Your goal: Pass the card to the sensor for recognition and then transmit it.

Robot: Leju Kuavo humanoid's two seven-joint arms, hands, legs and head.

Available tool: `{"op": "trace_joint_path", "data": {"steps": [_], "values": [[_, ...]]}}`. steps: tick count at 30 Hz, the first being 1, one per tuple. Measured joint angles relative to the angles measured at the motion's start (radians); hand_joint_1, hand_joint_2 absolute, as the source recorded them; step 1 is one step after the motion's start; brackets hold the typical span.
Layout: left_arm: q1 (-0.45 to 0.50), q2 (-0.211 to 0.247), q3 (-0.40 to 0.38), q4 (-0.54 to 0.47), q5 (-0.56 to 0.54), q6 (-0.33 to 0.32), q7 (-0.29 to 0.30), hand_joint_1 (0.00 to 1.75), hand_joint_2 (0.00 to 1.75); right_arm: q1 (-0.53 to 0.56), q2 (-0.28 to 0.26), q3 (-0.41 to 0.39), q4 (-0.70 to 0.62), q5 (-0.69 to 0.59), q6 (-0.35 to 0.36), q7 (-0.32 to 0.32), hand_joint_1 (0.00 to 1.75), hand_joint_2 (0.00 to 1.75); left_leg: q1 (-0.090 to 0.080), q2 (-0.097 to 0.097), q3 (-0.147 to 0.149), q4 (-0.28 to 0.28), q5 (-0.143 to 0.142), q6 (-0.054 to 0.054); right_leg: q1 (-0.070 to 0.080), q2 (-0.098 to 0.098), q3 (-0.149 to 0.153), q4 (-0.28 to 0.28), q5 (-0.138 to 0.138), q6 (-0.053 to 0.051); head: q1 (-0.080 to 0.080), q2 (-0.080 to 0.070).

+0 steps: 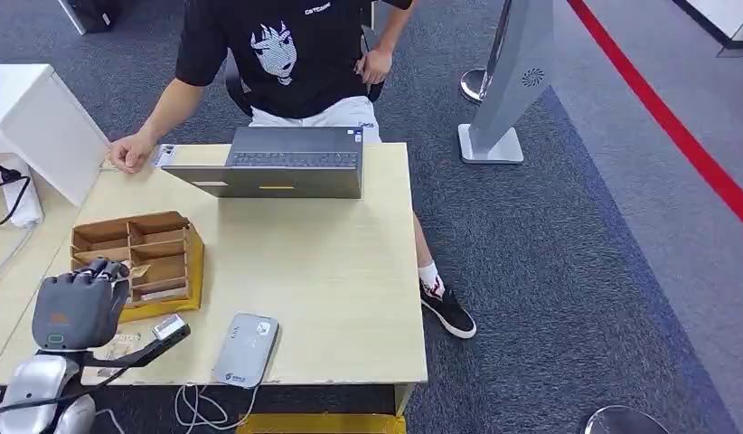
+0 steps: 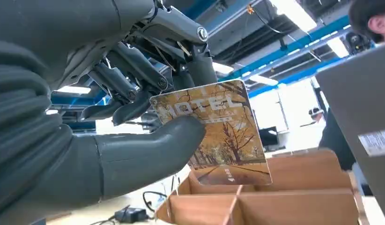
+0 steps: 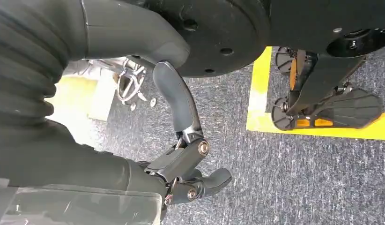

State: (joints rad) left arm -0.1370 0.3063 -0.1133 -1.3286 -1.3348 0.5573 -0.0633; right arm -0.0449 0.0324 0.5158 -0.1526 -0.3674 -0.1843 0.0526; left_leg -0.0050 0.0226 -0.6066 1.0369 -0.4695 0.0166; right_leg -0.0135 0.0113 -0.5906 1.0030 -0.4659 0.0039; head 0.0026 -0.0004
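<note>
My left hand (image 1: 79,303) hovers over the near end of the wooden card box (image 1: 169,237) at the table's front left. In the left wrist view its thumb (image 2: 148,152) and fingers (image 2: 134,89) pinch a hotel card (image 2: 223,136) printed with autumn trees, held upright just above the box's compartments (image 2: 275,206). The grey card sensor (image 1: 246,348) lies flat near the table's front edge, to the right of that hand. My right hand (image 3: 186,159) hangs beside my body above the carpet, fingers loosely bent and holding nothing.
A person sits across the table behind an open laptop (image 1: 277,163), one hand (image 1: 128,152) resting on the far left corner. A white cabinet (image 1: 33,127) stands at left. Cables (image 1: 201,402) dangle off the front edge. A grey stand (image 1: 508,81) is on the carpet at right.
</note>
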Motion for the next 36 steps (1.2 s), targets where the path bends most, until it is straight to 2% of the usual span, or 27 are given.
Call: {"op": "trace_joint_path", "data": {"steps": [3,5,7,9,11,12,15,19,23,31,32,33,36], "values": [[-0.014,0.012,0.001,-0.037,0.044,0.010,-0.012,1.75,1.75,0.000,0.000,0.001,0.000,0.000,-0.002,-0.003,0.00,1.75,0.000,0.000,0.000,0.000,0.000,0.000,0.000,0.000,0.000,0.000,0.000,0.000,0.000,0.000],[-0.045,0.026,0.006,-0.079,0.088,-0.006,-0.019,1.75,1.75,0.000,0.000,0.002,0.000,0.003,-0.001,0.000,0.00,1.75,0.000,0.000,0.000,0.000,0.000,0.000,0.000,0.000,0.000,0.000,0.000,0.000,0.000,0.000],[-0.095,0.044,0.013,-0.105,0.072,-0.056,-0.016,1.75,1.75,0.000,0.000,0.006,0.000,0.011,0.001,0.010,0.00,1.75,0.000,-0.001,0.000,0.000,0.001,-0.001,0.000,-0.001,0.000,0.000,0.000,0.000,0.000,0.000],[-0.150,0.066,0.013,-0.104,0.008,-0.096,0.007,1.75,1.75,-0.001,0.000,0.013,0.000,0.021,0.004,0.015,0.00,1.75,0.000,-0.002,0.000,0.000,0.001,-0.001,0.000,-0.001,0.000,0.000,0.000,0.000,0.000,0.000],[-0.229,0.088,0.013,-0.053,-0.020,-0.114,0.024,1.75,1.75,-0.002,0.000,0.026,0.000,0.033,0.007,0.020,0.00,1.75,0.000,-0.002,0.000,0.000,0.001,-0.001,0.000,-0.001,0.000,0.000,0.000,0.000,0.000,0.000],[-0.280,0.099,0.013,0.008,-0.024,-0.112,0.026,1.75,1.75,-0.004,-0.001,0.030,0.000,0.039,0.009,0.021,0.00,1.75,0.001,-0.002,0.000,0.000,0.002,-0.001,0.000,-0.001,0.000,0.000,0.001,-0.001,0.000,0.000],[-0.381,0.125,0.011,0.176,-0.030,-0.072,0.020,1.75,1.75,-0.006,-0.004,0.041,0.000,0.042,0.019,0.029,0.00,1.75,0.001,0.000,0.000,0.000,0.002,-0.002,0.000,0.000,0.000,0.001,0.002,-0.002,0.000,0.000],[-0.465,0.134,0.011,0.327,-0.029,-0.035,0.012,1.75,1.75,-0.007,-0.005,0.051,0.000,0.041,0.019,0.039,0.00,1.75,0.002,0.000,0.000,0.000,0.002,-0.003,0.001,0.000,-0.001,0.001,0.002,-0.002,-0.001,0.000],[-0.502,0.132,0.007,0.390,-0.036,-0.036,0.012,1.75,1.75,-0.007,-0.005,0.052,0.000,0.039,0.019,0.039,0.00,1.75,0.002,0.000,-0.001,0.000,0.002,-0.003,0.000,0.001,-0.001,0.001,0.002,-0.002,-0.001,0.000],[-0.521,0.130,0.001,0.434,-0.011,-0.002,0.003,1.75,1.75,-0.007,-0.005,0.059,0.000,0.036,0.019,0.039,0.00,1.75,0.002,0.001,-0.001,0.000,0.002,-0.003,0.000,0.002,-0.002,0.001,0.002,-0.002,-0.001,0.000],[-0.522,0.130,0.000,0.437,-0.010,0.001,0.002,1.57,1.75,-0.008,-0.005,0.060,0.000,0.036,0.019,0.039,0.00,1.75,0.002,0.002,-0.001,0.000,0.002,-0.003,0.000,0.002,-0.002,0.001,0.002,-0.002,-0.001,0.000],[-0.523,0.130,0.000,0.440,-0.009,0.005,0.000,0.00,1.75,-0.008,-0.005,0.060,0.000,0.036,0.019,0.039,0.00,1.75,0.002,0.002,-0.001,0.000,0.002,-0.003,0.000,0.003,-0.002,0.001,0.002,-0.002,-0.001,0.000],[-0.522,0.130,0.000,0.444,0.003,0.023,-0.004,0.00,1.75,-0.007,-0.005,0.061,0.000,0.035,0.019,0.039,0.00,1.75,0.002,0.002,-0.001,0.000,0.002,-0.003,0.000,0.003,-0.002,0.001,0.001,-0.002,-0.001,0.000]]}}
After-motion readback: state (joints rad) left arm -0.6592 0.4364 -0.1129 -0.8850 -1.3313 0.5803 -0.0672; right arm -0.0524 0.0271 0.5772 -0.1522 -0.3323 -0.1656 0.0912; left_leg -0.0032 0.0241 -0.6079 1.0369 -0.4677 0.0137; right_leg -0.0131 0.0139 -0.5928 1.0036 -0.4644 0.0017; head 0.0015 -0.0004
